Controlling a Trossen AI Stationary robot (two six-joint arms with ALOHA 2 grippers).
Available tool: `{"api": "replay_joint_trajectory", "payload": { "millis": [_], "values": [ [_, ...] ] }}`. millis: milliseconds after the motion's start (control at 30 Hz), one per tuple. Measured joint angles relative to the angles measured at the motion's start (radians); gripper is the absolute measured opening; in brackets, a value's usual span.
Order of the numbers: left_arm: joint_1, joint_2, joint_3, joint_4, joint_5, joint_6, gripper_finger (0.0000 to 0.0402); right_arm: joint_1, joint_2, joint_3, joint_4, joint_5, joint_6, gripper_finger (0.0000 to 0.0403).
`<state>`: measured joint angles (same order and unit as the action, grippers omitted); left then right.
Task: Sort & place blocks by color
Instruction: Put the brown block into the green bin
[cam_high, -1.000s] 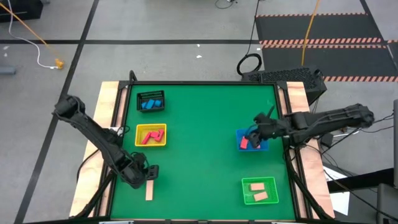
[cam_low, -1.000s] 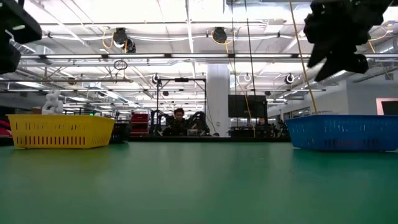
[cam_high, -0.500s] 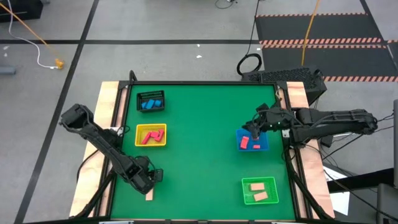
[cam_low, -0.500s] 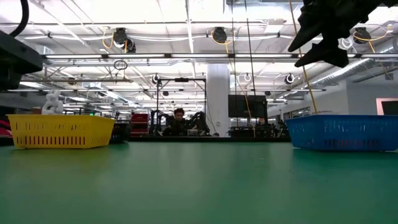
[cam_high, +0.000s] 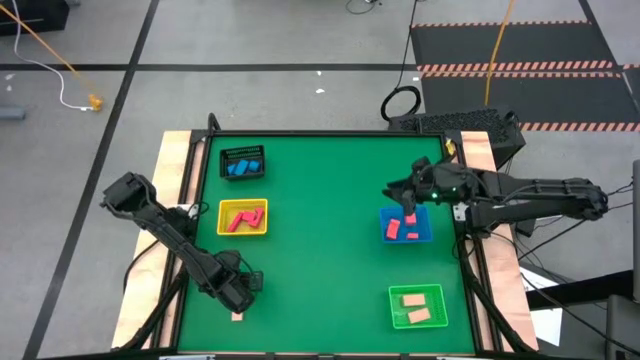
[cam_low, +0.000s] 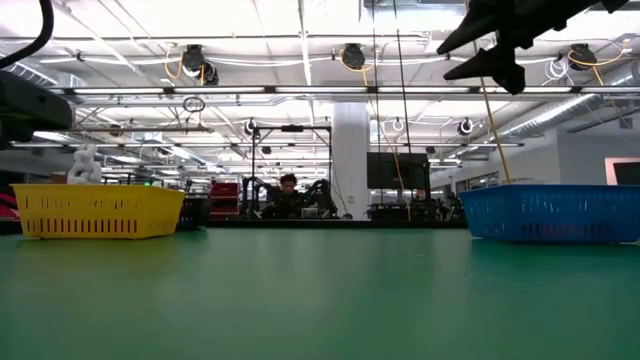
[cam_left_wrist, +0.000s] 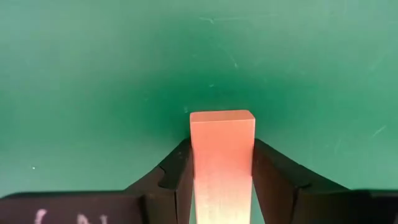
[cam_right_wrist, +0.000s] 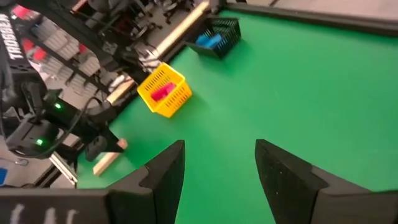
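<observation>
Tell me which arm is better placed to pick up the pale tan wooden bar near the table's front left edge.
The left. The left gripper is already down around the pale tan wooden bar, a finger on each side. The right gripper hangs open and empty above the blue tray, far across the table.

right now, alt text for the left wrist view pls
A pale tan bar sits between the left gripper's two dark fingers, which stand close along both its long sides. Its square end points away from the camera. Bare green table fills the rest of the view.
</observation>
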<state>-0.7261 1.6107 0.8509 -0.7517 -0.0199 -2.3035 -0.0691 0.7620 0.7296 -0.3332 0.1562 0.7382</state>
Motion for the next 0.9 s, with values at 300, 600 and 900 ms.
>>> {"api": "replay_joint_trajectory", "payload": {
  "millis": [300, 600, 900],
  "values": [
    [0.012, -0.068, -0.004, 0.073, -0.233, 0.018, 0.0128, -0.024, 0.000, 0.000, 0.091, -0.030, -0.025, 0.0187],
    [0.106, -0.190, -0.002, 0.223, -0.632, 0.281, 0.0128, -0.023, 0.035, 0.000, 0.091, -0.083, -0.019, 0.0187],
    [0.286, -0.223, -0.002, 0.826, -0.808, 1.132, 0.0128, -0.023, 0.153, 0.000, 0.214, -0.313, 0.153, 0.0187]
  ]
}}
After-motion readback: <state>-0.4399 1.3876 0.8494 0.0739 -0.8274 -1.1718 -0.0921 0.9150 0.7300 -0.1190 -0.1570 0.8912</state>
